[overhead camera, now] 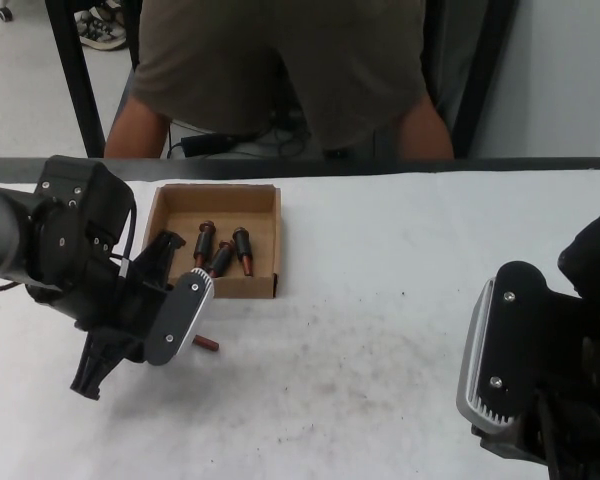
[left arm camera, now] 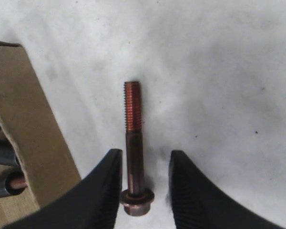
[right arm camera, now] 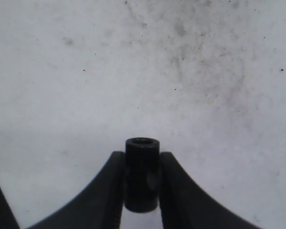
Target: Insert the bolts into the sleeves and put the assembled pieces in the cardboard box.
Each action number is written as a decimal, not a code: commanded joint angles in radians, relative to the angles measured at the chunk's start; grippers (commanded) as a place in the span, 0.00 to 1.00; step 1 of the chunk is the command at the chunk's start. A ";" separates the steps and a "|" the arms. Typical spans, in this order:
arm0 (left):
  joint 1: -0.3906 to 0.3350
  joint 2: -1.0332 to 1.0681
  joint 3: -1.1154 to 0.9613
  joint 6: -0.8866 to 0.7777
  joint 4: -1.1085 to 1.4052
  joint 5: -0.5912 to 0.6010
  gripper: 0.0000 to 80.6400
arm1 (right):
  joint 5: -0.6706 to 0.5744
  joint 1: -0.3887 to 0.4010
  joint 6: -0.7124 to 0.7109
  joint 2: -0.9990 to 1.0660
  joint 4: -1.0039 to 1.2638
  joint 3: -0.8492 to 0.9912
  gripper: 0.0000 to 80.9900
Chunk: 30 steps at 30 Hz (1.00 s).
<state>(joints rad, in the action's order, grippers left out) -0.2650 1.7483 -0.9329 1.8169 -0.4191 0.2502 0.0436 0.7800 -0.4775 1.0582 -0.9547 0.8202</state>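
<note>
Left gripper (left arm camera: 143, 160): down low over the bench (overhead camera: 380, 300), fingers open, one each side of a copper-coloured bolt (left arm camera: 133, 143). Nothing is held yet.
Bolt: lying flat on the bench just in front of the cardboard box (overhead camera: 235, 287). Its flanged head sits between the fingers and its threaded end points away from the gripper. One finger looks to be closer to the shank, but both stand clear.
Right gripper (right arm camera: 142, 158): closed snugly on a short black sleeve (right arm camera: 142, 179), well apart from the box on the other side of the bench.
Sleeve: gripped by its sides, with its open bore poking out past the fingertips. That's a good presentation for a bolt coming in.
Step in hand: picking up the bolt, by my read, with the insertion to follow.
Doing it well: centre the fingers on the shank just above the head before closing, so the bolt doesn't roll or get nudged sideways. Grip near the head and leave the whole threaded length free for the sleeve. Lift straight up, because the box wall is right beside the gripper.
Cardboard box: open-topped and shallow, at the far left of the bench. It holds three assembled pieces (overhead camera: 223, 258), as far as I can tell, lying loosely side by side with room to spare.
Progress: looks like a late round, with one loose bolt and one sleeve in play.
</note>
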 commanded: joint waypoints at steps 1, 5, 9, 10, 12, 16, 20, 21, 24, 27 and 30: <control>-0.003 0.025 -0.008 0.008 0.041 0.013 0.40 | -0.012 -0.004 0.002 -0.012 0.009 0.003 0.00; -0.006 0.076 -0.018 0.008 0.042 0.002 0.40 | -0.012 -0.004 0.002 -0.012 0.009 0.003 0.00; -0.005 0.125 -0.035 0.008 0.042 -0.051 0.40 | -0.012 -0.004 0.002 -0.012 0.009 0.003 0.00; -0.005 0.133 -0.039 0.008 0.039 -0.063 0.40 | -0.012 -0.004 0.002 -0.012 0.009 0.003 0.00; -0.005 0.148 -0.044 0.008 0.040 -0.089 0.37 | -0.012 -0.004 0.002 -0.012 0.009 0.003 0.00; -0.005 0.145 -0.043 0.008 0.008 -0.110 0.19 | -0.012 -0.004 0.002 -0.012 0.009 0.003 0.00; -0.005 0.145 -0.043 0.008 -0.058 -0.123 0.01 | -0.012 -0.004 0.000 -0.012 0.009 0.003 0.00; -0.005 0.145 -0.043 0.008 -0.073 -0.141 0.01 | -0.012 -0.004 0.000 -0.012 0.009 0.003 0.00; -0.006 0.138 -0.043 0.008 -0.106 -0.200 0.01 | -0.012 -0.004 0.000 -0.012 0.009 0.003 0.00; -0.019 0.109 -0.043 0.007 -0.119 -0.226 0.01 | -0.012 -0.004 0.000 -0.012 0.009 0.003 0.00; -0.051 0.060 -0.043 0.008 -0.133 -0.226 0.01 | -0.012 -0.004 0.000 -0.012 0.009 0.003 0.00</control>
<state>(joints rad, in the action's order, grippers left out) -0.3030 1.8154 -1.0001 1.8194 -0.4613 0.1051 0.0436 0.7800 -0.4775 1.0582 -0.9525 0.8202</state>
